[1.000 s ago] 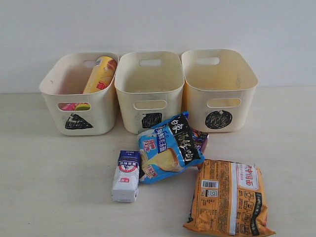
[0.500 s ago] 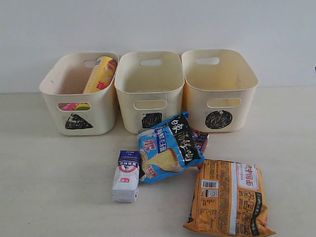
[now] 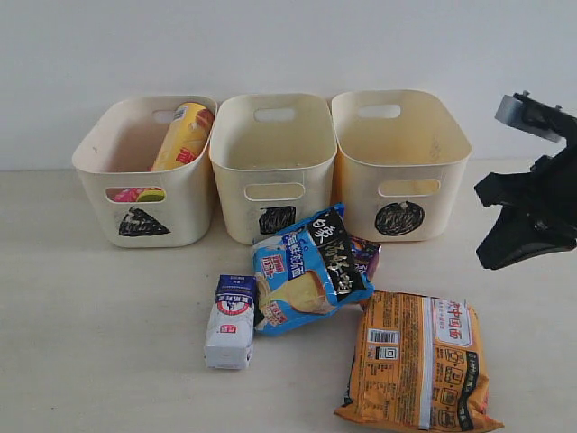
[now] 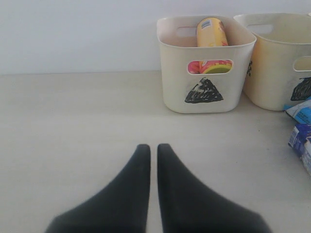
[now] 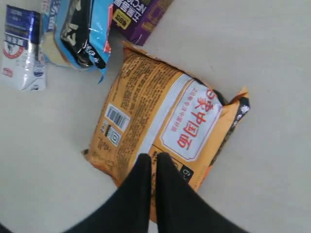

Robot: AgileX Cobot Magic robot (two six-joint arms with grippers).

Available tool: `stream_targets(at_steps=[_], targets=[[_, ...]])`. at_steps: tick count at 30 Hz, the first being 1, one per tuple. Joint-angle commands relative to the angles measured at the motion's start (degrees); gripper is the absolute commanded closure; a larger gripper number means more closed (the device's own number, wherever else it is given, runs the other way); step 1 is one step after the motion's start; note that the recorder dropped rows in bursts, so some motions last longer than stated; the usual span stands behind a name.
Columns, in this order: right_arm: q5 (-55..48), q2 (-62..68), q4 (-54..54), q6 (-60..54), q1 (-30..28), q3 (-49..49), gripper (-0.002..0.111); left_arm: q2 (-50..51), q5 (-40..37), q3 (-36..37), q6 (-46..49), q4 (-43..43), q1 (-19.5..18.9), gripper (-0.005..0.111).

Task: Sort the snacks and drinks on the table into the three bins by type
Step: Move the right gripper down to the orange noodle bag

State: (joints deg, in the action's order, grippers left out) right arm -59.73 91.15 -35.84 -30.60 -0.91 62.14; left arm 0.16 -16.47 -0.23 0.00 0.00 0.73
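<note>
The right pincer (image 5: 151, 158) has its two black fingers pressed together, and it holds nothing. It hangs in the air over the big orange bag (image 3: 419, 361). The fingertips point at one end of the bag, near its edge. It does not look like it touches the bag.

I think the job now is to pick up this bag. To do it well, the pincer should open wide first. Then it should go straight down and pinch the crinkly edge, not the puffy middle, which could slip. It should lift straight up so it does not bump the blue bag (image 3: 302, 271) close by.

The blue bag lies on a purple packet (image 3: 365, 255) and touches the white carton (image 3: 230, 323). The yellow-orange tube (image 3: 185, 135) and the pink tube (image 3: 126, 194) sit in the triangle bin (image 4: 170, 87). The square bin (image 3: 234, 189) and the circle bin (image 3: 361, 194) look empty.

The left pincer (image 4: 149, 148) is pressed together too, high over the bare table (image 3: 108, 343), well apart from the snacks.
</note>
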Motion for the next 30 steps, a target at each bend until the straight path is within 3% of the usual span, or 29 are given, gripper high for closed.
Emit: stream_targets(at_steps=[1,8,11,14,18,20,30], targets=[[-4.5,2.3,-5.9,-2.9,-4.8,0.5,0.108,-0.2,0.2,0.2,0.5,0.0,-0.2,0.102],[-2.7,2.7,-5.1,-3.3,-5.3,-2.7,0.108,-0.2,0.2,0.2,0.5,0.0,-0.2,0.102],[1.9,2.7,-5.3,-2.9,-5.3,-5.0,0.099,-0.2,0.2,0.2,0.5,0.0,-0.2,0.102],[3.7,2.7,-5.4,-2.6,-5.3,-6.1,0.073,-0.2,0.2,0.2,0.5,0.0,-0.2,0.102],[8.9,2.8,-5.3,-1.1,-5.3,-8.5,0.017,-0.2,0.2,0.2,0.5,0.0,-0.2,0.102],[11.6,3.5,-5.6,-1.1,-5.2,-9.6,0.006,-0.2,0.2,0.2,0.5,0.0,-0.2,0.102],[13.2,12.8,-7.6,-3.7,-0.6,-10.3,0.013,-0.2,0.2,0.2,0.5,0.0,-0.2,0.102]])
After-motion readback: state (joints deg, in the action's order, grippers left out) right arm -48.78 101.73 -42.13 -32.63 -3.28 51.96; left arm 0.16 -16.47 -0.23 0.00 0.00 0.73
